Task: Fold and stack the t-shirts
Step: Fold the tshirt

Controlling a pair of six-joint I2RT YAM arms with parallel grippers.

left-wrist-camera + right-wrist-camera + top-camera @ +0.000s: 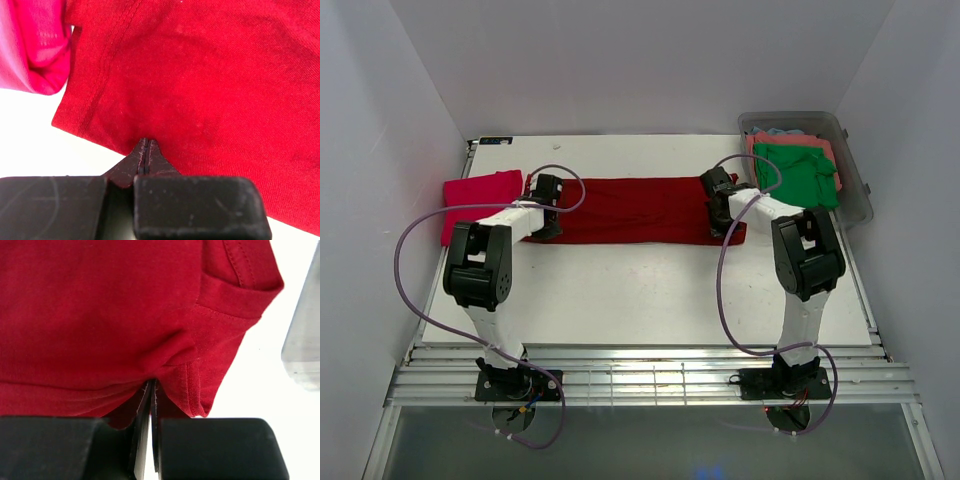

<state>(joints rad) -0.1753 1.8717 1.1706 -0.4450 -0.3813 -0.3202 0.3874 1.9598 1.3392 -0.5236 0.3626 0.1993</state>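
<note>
A dark red t-shirt (640, 208) lies spread as a wide band across the middle of the table. My left gripper (546, 232) is shut on its near edge close to the left end; in the left wrist view the pinched tips (146, 144) overlap the hem of the dark red t-shirt (210, 90). My right gripper (721, 232) is shut on the near edge by the right sleeve, where the dark red t-shirt (100, 315) puckers at the tips (151, 386). A folded pinkish-red t-shirt (478, 200) lies at the left, just beside the dark red one.
A clear grey plastic tub (855, 170) stands at the back right, holding a green t-shirt (798, 172) on a coral one (790, 140). Its corner (302, 340) shows to the right of my right gripper. White walls close in the table at both sides.
</note>
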